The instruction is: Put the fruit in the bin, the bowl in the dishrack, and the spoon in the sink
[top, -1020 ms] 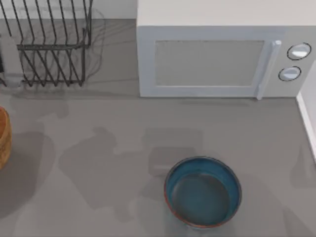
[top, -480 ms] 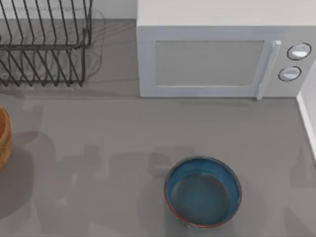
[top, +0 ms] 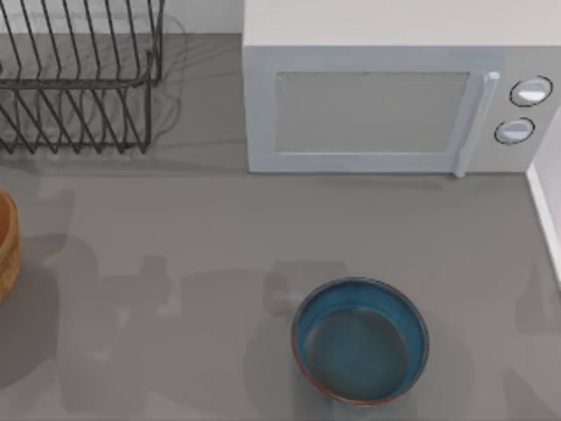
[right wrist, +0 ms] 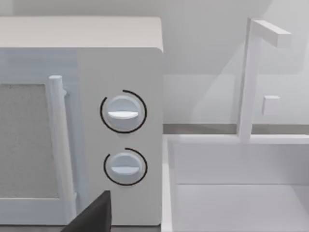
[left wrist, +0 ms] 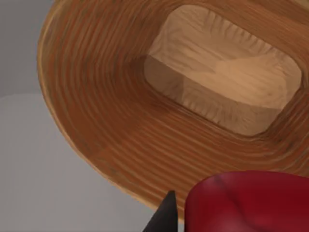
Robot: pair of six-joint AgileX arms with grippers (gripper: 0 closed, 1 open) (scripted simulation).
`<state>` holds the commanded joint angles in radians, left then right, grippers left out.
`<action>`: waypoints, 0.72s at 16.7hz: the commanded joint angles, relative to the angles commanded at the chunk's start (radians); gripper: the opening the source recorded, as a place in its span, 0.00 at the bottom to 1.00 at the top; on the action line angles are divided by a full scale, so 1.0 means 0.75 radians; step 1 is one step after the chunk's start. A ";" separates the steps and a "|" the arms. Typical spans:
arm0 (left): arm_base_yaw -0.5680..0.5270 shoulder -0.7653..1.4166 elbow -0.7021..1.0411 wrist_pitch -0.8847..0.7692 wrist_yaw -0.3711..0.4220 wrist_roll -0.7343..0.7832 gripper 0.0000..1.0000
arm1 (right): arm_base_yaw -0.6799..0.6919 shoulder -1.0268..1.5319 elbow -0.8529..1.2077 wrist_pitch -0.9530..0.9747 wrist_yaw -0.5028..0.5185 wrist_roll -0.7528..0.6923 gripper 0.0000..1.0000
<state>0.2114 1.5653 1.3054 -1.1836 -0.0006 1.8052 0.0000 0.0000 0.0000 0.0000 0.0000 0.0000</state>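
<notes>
Red and glossy, the fruit [left wrist: 246, 200] sits nearest the left wrist camera, held in the left end effector [left wrist: 207, 212], one dark fingertip [left wrist: 164, 217] showing beside it. Just beyond lies the open mouth of the orange-brown bin [left wrist: 96, 111], its ribbed wooden wall curving down to a paler floor; the fruit hangs over the near rim, so a release a little further in should drop it inside.

From above, the shadows on the tabletop [top: 219, 228] have slid leftward over the last second, and the dishrack [top: 79, 79] stands unmoved at the far left. The shadows suggest the left arm has carried its load toward the bin [top: 7, 241] at the left edge. The first of the three placements looks close to done.

The bowl [top: 359, 340] has not moved; it stands empty near the front, right of centre. Behind it is the microwave [top: 394, 105].

The right arm idles facing the microwave dials, with the white sink [right wrist: 236, 193] beside them; whether its end effector is wide or narrow cannot be told.
</notes>
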 joint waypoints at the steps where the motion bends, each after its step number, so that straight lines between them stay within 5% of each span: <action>1: 0.002 0.009 -0.034 0.044 0.000 0.000 0.00 | 0.000 0.000 0.000 0.000 0.000 0.000 1.00; 6: 0.010 0.061 -0.222 0.292 0.001 0.003 0.00 | 0.000 0.000 0.000 0.000 0.000 0.000 1.00; 11: 0.011 0.068 -0.241 0.312 0.001 0.005 0.00 | 0.000 0.000 0.000 0.000 0.000 0.000 1.00; 12: 0.011 0.068 -0.241 0.312 0.001 0.005 0.08 | 0.000 0.000 0.000 0.000 0.000 0.000 1.00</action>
<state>0.2198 1.6163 1.1247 -0.9493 0.0005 1.8090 0.0000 0.0000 0.0000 0.0000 0.0000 0.0000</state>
